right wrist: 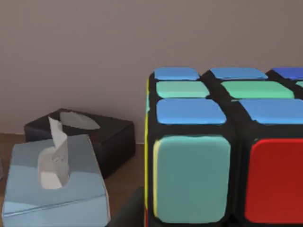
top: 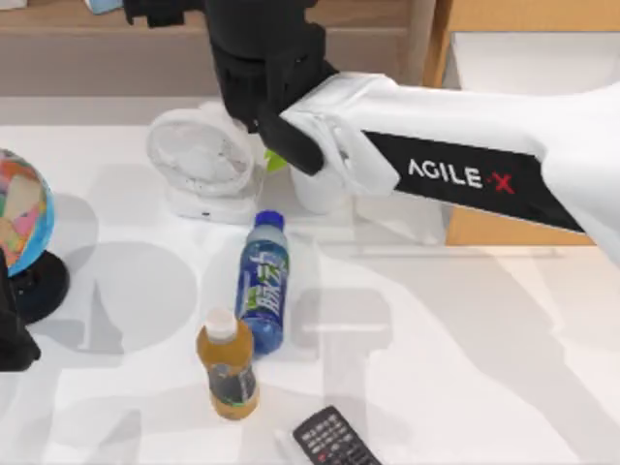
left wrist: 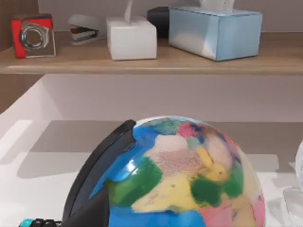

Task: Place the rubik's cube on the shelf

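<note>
The rubik's cube [right wrist: 222,151] looms close in the right wrist view, showing blue, green, teal and red squares on a black grid. It is held up in front of the shelf's grey back panel, beside the tissue boxes. My right arm reaches from the right across the table, and my right gripper [top: 160,12] is at the shelf [top: 58,21] at the top edge, shut on the cube. The shelf board [left wrist: 142,64] runs across the left wrist view. My left arm [top: 12,334] stays parked at the left edge by the globe.
On the shelf stand a red camera [left wrist: 32,35], a stapler [left wrist: 83,30], a white box [left wrist: 131,37], a blue tissue box [left wrist: 215,30] and a black tissue box [right wrist: 83,130]. On the table are a globe [top: 19,208], fan [top: 199,160], white-potted plant [top: 315,189], blue bottle [top: 263,281], orange bottle [top: 228,363] and remote [top: 334,441].
</note>
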You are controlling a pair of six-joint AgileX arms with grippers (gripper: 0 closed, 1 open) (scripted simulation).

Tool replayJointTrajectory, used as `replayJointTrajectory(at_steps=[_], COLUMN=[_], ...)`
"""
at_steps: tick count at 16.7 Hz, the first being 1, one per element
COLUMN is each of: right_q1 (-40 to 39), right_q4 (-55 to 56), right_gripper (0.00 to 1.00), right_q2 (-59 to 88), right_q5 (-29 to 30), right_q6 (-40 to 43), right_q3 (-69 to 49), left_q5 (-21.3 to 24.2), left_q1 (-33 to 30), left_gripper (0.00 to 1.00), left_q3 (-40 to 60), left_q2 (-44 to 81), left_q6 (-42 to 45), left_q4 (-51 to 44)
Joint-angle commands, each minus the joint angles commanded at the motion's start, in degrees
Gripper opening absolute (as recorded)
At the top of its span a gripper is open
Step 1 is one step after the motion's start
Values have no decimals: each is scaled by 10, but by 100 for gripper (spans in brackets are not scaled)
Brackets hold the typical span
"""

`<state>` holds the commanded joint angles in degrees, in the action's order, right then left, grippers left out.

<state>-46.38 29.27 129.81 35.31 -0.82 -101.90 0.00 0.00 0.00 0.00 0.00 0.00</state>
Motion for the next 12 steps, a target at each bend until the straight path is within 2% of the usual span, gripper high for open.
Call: replayJointTrajectory(at_steps=[3,6,12], right_q1=[-7,-12,-15], right_q4=[129,207,231], right_gripper=[0,0,0], right_q2=[20,30,33], right_q5=[74,128,147], right_q6=[25,44,51], right_q3=[76,131,150], left_q5=[0,0,0], left_q1=[0,0,0], left_gripper=[100,100,100], left_q3=[0,0,0], left_q2=[0,0,0], left_q6=[0,0,0], left_q4=[0,0,0])
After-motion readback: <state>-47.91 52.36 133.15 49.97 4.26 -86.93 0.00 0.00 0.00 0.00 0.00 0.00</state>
